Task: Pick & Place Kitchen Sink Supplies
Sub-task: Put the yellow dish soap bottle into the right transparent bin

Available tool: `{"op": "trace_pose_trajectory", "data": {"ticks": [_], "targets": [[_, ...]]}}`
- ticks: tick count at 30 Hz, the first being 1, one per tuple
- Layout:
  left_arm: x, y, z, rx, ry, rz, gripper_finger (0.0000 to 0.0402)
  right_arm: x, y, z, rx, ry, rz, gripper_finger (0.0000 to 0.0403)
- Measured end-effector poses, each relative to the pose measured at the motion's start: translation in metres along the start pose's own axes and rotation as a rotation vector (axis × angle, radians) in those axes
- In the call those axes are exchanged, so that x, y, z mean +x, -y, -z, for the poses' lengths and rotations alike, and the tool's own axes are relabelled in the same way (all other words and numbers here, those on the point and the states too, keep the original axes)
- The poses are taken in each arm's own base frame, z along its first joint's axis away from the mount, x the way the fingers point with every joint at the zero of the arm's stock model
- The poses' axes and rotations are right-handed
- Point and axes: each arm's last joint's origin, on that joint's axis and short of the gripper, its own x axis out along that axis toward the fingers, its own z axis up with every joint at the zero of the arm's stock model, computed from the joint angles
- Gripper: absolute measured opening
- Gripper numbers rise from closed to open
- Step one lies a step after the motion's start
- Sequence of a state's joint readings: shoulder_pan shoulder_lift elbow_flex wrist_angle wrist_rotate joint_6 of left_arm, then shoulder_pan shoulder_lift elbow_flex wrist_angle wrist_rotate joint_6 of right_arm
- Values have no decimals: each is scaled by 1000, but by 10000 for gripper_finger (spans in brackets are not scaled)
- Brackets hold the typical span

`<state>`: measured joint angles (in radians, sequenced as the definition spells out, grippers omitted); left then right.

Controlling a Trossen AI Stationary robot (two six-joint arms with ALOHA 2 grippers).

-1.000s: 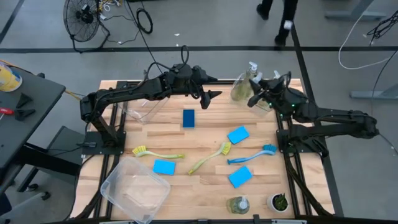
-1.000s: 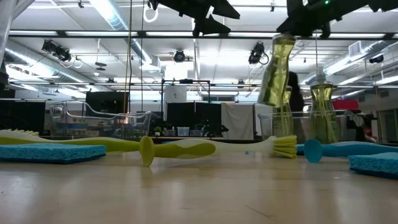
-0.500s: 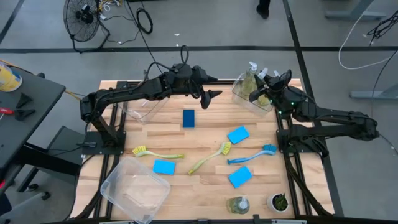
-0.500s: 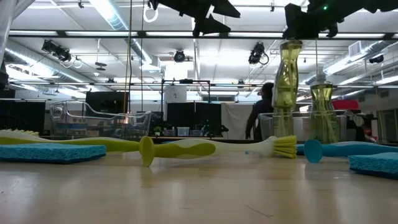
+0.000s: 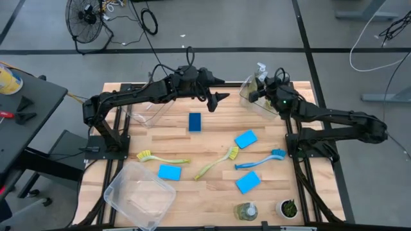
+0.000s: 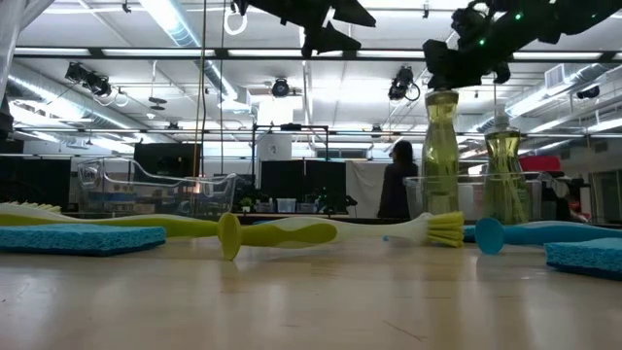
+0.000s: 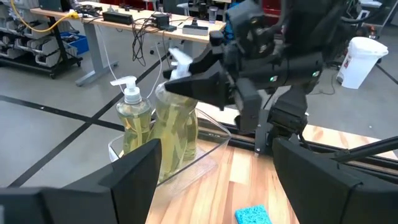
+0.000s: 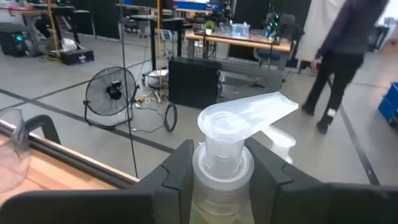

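Soap bottle (image 6: 439, 151) hangs upright, long axis vertical, directly beneath our right gripper (image 8: 217, 163), whose fingers clamp its neck under the pump, over the far-right clear bin (image 5: 247, 101) (two other bottles (image 6: 501, 175) already stand inside), while our left gripper (image 5: 217, 98) waits open mid-table.

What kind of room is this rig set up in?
Most likely a robotics lab or workshop, not a kitchen. Beyond the wooden table there is a bare concrete floor with a standing fan, desks loaded with cables and equipment, and exposed ceiling lights.
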<state>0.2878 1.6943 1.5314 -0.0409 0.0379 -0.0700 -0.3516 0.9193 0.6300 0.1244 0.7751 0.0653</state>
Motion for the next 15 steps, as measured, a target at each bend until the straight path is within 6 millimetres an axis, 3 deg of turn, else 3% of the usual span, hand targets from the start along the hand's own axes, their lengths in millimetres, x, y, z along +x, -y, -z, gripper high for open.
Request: {"op": "trace_pose_trajectory", "data": {"ticks": [8, 15], "targets": [[0, 0, -3, 0, 36, 3, 311, 12, -3, 9, 2, -40, 19, 103], [0, 0, -4, 4, 38, 3, 311, 18, -4, 13, 63, -63, -7, 144]]}}
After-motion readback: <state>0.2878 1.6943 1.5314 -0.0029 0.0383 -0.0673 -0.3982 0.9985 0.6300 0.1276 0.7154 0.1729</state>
